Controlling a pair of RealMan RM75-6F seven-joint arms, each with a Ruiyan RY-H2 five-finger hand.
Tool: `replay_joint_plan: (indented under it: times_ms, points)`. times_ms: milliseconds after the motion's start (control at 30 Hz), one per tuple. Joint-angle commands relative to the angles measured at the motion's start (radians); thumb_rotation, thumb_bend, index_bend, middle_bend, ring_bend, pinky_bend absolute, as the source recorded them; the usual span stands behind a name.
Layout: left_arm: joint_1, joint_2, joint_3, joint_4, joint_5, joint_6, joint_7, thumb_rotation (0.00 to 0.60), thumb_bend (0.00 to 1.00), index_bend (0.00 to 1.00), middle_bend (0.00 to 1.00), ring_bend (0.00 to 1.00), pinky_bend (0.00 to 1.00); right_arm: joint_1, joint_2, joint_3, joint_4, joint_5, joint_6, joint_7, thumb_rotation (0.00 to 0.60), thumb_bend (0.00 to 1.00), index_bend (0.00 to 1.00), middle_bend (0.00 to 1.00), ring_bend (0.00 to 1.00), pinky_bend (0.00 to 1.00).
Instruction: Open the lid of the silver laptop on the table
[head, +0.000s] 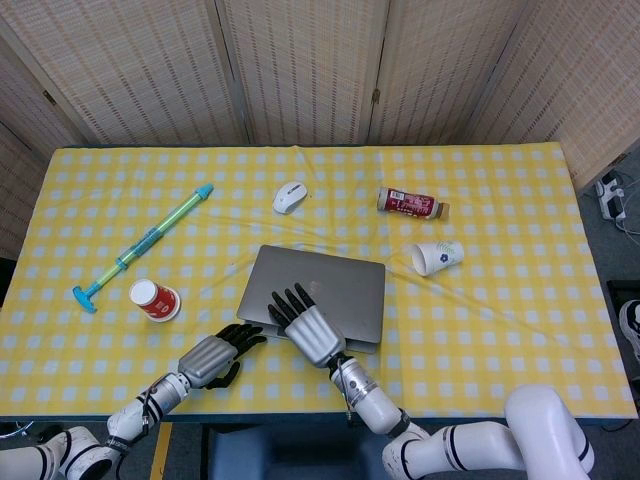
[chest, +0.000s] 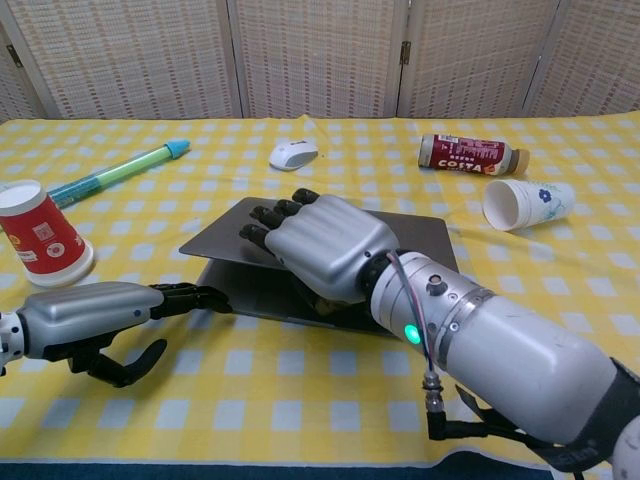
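The silver laptop (head: 330, 290) lies near the table's front edge, its lid (chest: 215, 238) raised a little off the base at the front. My right hand (head: 308, 327) holds the lid's front edge: the fingers (chest: 268, 213) lie flat on top and the thumb seems tucked under the lid. My left hand (head: 214, 356) lies low on the tablecloth left of the laptop. Its fingertips (chest: 205, 297) reach the base's front left corner, and its thumb hangs apart below with nothing in the hand.
A red paper cup (head: 154, 299) stands left of the laptop, with a blue-green pump toy (head: 145, 245) behind it. A white mouse (head: 290, 196) sits behind the laptop. A brown bottle (head: 410, 204) and a tipped white cup (head: 437, 256) lie to the right.
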Motion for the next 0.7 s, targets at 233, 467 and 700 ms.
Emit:
replay_joint_plan:
  times_ms: [233, 467, 700]
  points:
    - [-0.005, -0.002, 0.003, -0.003, -0.018, -0.003, 0.013, 0.600, 0.83, 0.04, 0.06, 0.00, 0.00, 0.003, -0.006, -0.005, 0.007, 0.007, -0.001, -0.001, 0.600, 0.70, 0.00, 0.00, 0.00, 0.00]
    - [-0.010, -0.004, 0.006, 0.000, -0.029, -0.008, 0.022, 0.600, 0.84, 0.05, 0.06, 0.00, 0.00, 0.009, -0.015, -0.004, 0.034, 0.021, -0.006, -0.009, 0.600, 0.70, 0.00, 0.00, 0.00, 0.00]
    - [-0.015, -0.003, 0.007, -0.002, -0.039, -0.013, 0.028, 0.600, 0.84, 0.05, 0.07, 0.00, 0.00, 0.017, -0.031, -0.004, 0.080, 0.018, 0.005, -0.035, 0.600, 0.70, 0.00, 0.00, 0.00, 0.00]
